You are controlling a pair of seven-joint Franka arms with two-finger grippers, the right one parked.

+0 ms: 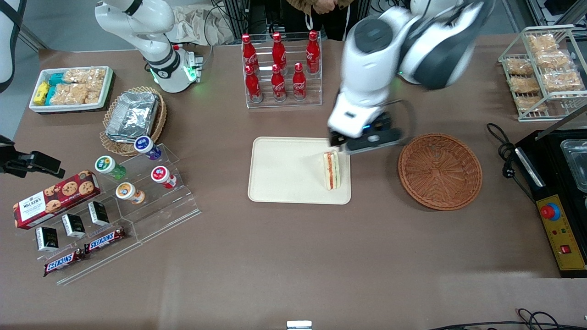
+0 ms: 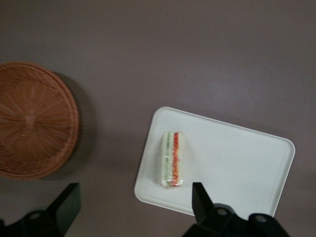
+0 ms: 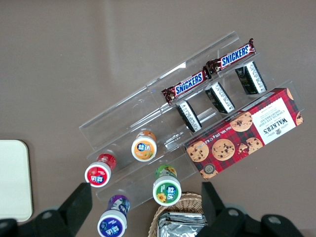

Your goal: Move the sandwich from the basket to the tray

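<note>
Cream tray point(image 1: 284, 174) carries the sandwich point(image 1: 331, 170) near its basket-side edge; our gripper point(image 2: 136, 200) hovers above, fingers spread, holding nothing. We see the wicker basket point(image 1: 440, 171) beside the tray; only the wrist view shows both fingers point(image 2: 66, 205).

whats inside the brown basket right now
Nothing: the basket shows only bare weave in both the front and wrist views, with no part covered. The sandwich lies on the tray, and the gripper hangs above the tray's edge, jaws open.

The basket point(image 1: 440, 171) is rough woven wicker. The tray point(image 1: 284, 172) is smooth matt plastic. The tabletop point(image 1: 293, 256) looks hard and faintly shiny, and the hand point(image 2: 136, 210) has black plastic fingers.
</note>
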